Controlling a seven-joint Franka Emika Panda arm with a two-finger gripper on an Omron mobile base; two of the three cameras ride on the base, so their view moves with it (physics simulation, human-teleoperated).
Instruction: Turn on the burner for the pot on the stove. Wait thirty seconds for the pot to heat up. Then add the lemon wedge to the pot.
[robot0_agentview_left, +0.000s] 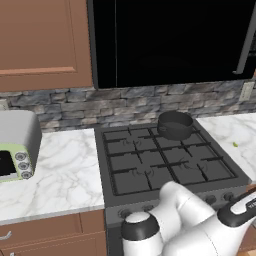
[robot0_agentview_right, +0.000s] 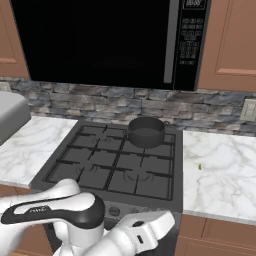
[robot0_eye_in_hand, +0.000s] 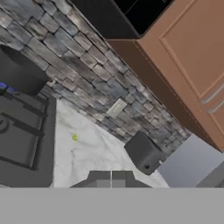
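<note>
The pot (robot0_agentview_left: 175, 124) sits on the back right burner (robot0_agentview_right: 146, 141) of the stove (robot0_agentview_left: 150, 162), close to the stone backsplash (robot0_agentview_left: 60, 107). In the hand view its dark side (robot0_eye_in_hand: 19, 72) shows at the left edge with a small blue flame just under it. The lemon wedge (robot0_agentview_right: 200, 166) lies on the marble counter (robot0_agentview_right: 220, 170) to the right of the stove, well apart from the pot; it also shows as a small yellow-green speck in the left base view (robot0_agentview_left: 235, 144) and in the hand view (robot0_eye_in_hand: 75, 137). The arm (robot0_agentview_right: 75, 215) is folded low in front of the stove's knobs. The gripper (robot0_eye_in_hand: 112, 178) shows just its 2 fingertips at the bottom of the hand view, close together with nothing between them. A toaster (robot0_agentview_left: 17, 145) stands on the counter left of the stove. A black microwave (robot0_agentview_right: 100, 40) hangs above.
</note>
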